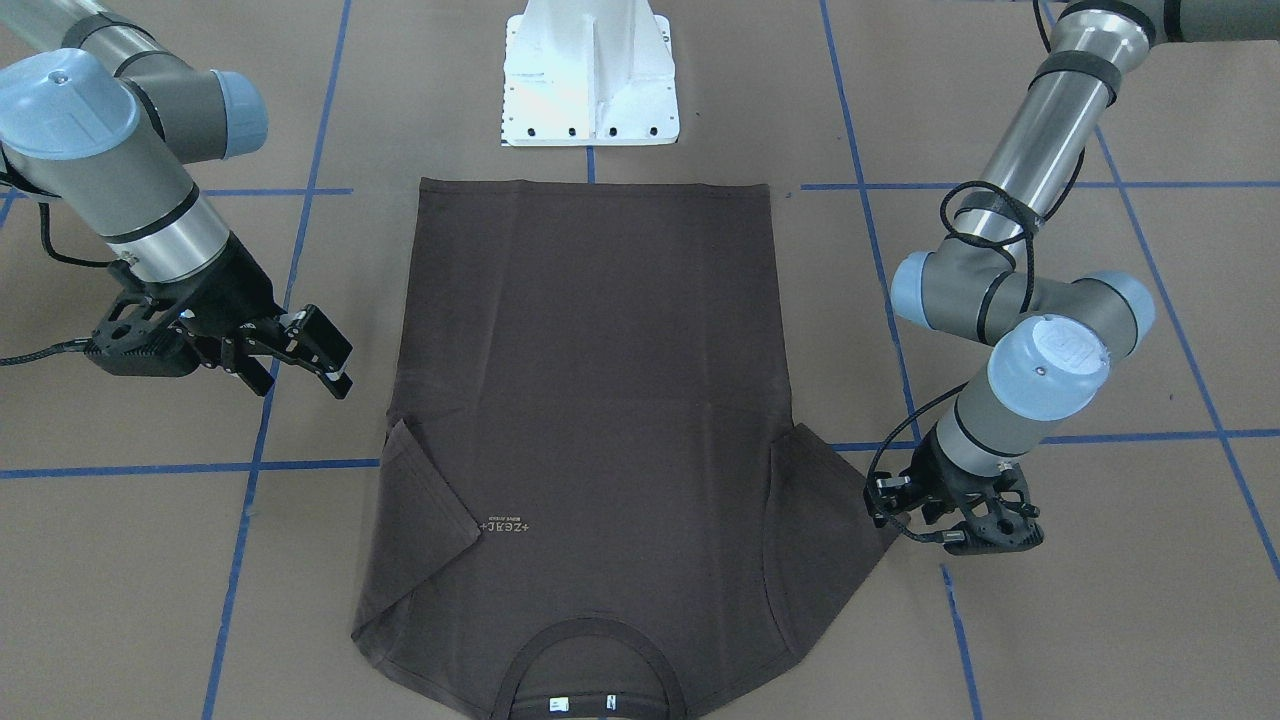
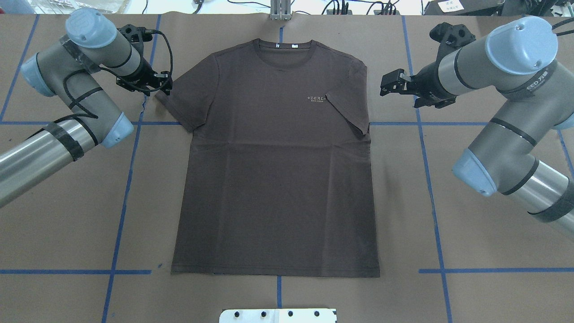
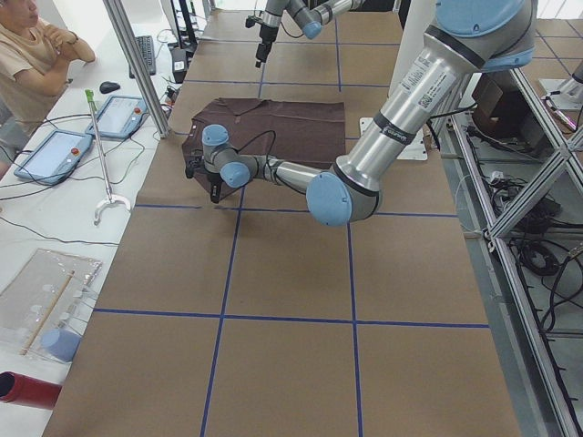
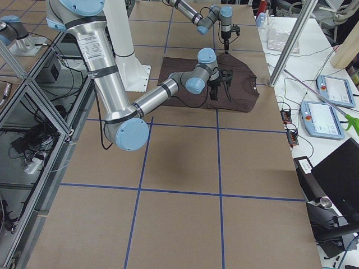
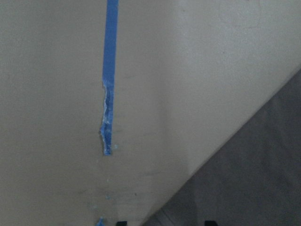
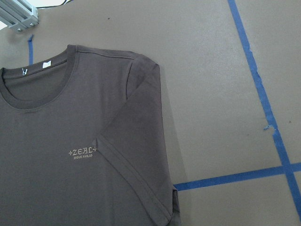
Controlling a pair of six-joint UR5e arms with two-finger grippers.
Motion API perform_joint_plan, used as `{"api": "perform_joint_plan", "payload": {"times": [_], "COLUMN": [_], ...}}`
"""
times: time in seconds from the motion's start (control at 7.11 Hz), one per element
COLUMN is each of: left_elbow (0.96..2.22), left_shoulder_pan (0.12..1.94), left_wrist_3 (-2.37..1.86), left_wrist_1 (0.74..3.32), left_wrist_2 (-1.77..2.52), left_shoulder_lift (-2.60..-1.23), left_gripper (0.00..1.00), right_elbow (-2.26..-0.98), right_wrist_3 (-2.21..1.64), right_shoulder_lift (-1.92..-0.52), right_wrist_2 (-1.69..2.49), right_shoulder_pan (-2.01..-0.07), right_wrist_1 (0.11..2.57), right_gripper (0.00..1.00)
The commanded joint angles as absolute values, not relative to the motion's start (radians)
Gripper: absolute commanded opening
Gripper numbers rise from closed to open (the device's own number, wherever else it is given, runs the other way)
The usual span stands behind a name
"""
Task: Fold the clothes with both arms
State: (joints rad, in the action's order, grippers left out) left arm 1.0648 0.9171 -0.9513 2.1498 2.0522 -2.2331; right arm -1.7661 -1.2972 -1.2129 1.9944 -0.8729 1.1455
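A dark grey-brown T-shirt [image 2: 273,179] lies flat on the brown table, collar [image 2: 284,47] at the far edge from the robot. Its sleeve on the right arm's side is folded inward onto the chest [image 6: 131,141], next to the pale lettering [image 6: 82,151]. The other sleeve [image 2: 188,98] is spread out. My left gripper [image 2: 163,85] is low at that sleeve's outer edge and open; in the left wrist view its fingertips [image 5: 209,223] straddle the cloth edge. My right gripper [image 2: 389,84] hovers open and empty beside the folded sleeve, clear of the shirt.
The white pedestal base [image 1: 590,75] stands just beyond the shirt's hem. Blue tape lines [image 2: 121,197] cross the brown table. In the exterior left view a person [image 3: 32,55] sits at a side table with tablets [image 3: 55,150], and a metal pole [image 3: 137,64] rises near the collar.
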Motion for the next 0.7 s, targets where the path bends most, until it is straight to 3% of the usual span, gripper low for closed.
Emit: {"api": "perform_joint_plan", "payload": {"times": [0.0, 0.56], "left_elbow": [1.055, 1.039], "left_shoulder_pan": [0.916, 0.913], "left_wrist_3": [-0.951, -0.951], "left_wrist_1": [2.151, 2.161], "left_wrist_2": [2.052, 2.052], "left_shoulder_lift": [-2.235, -2.241], "left_gripper": [0.61, 0.53], "right_elbow": [-1.769, -1.770], "right_wrist_3": [-1.299, -1.298], "right_shoulder_lift": [-1.215, -1.221], "right_wrist_2": [1.991, 1.991], "right_shoulder_pan": [-0.873, -0.873], "right_wrist_1": [1.144, 1.144], "right_gripper": [1.00, 1.00]}}
